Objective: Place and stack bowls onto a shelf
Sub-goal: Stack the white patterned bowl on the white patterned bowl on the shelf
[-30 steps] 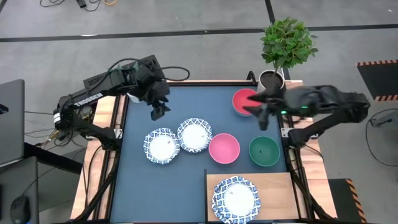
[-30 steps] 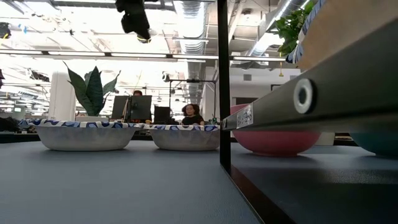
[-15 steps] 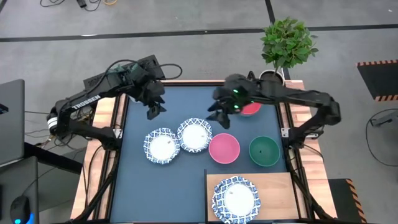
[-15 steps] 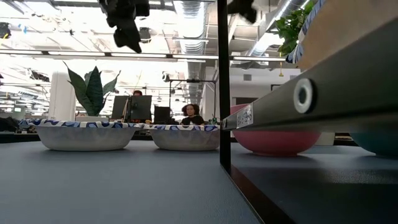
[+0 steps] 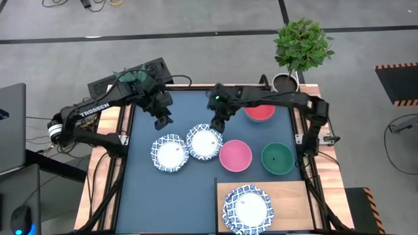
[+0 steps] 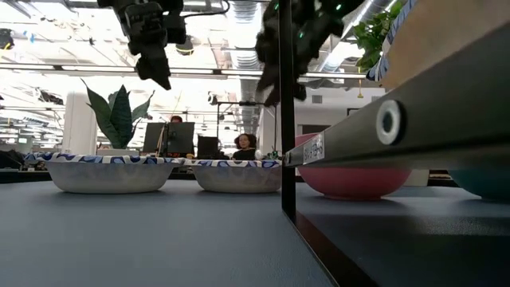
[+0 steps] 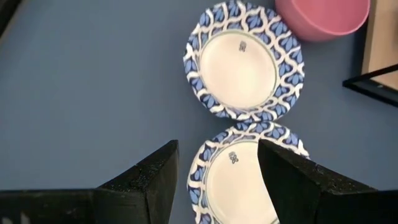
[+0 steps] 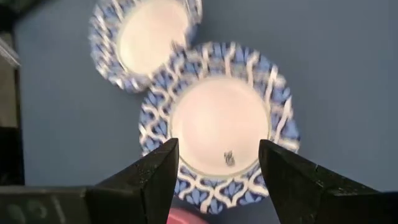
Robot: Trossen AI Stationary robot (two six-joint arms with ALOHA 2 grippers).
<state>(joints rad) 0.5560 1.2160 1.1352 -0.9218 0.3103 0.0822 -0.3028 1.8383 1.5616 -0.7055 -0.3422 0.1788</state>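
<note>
While both arms hang above the table's far half, the right gripper (image 5: 217, 123), fingers spread wide and empty, sits just beyond the blue-rimmed bowl (image 5: 204, 141) and nearest it; the left gripper (image 5: 160, 121), also open, hovers beyond the neighbouring bowl (image 5: 170, 153).

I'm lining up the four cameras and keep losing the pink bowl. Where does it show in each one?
High view: pink bowl mid-table, between a blue-rimmed bowl and the green bowl.
Low view: pink bowl right of centre, partly behind the shelf's edge.
Left wrist view: pink bowl cut off at the picture's edge.
Right wrist view: only a pink sliver.
Shared landmark: the two blue-rimmed bowls side by side.
</note>
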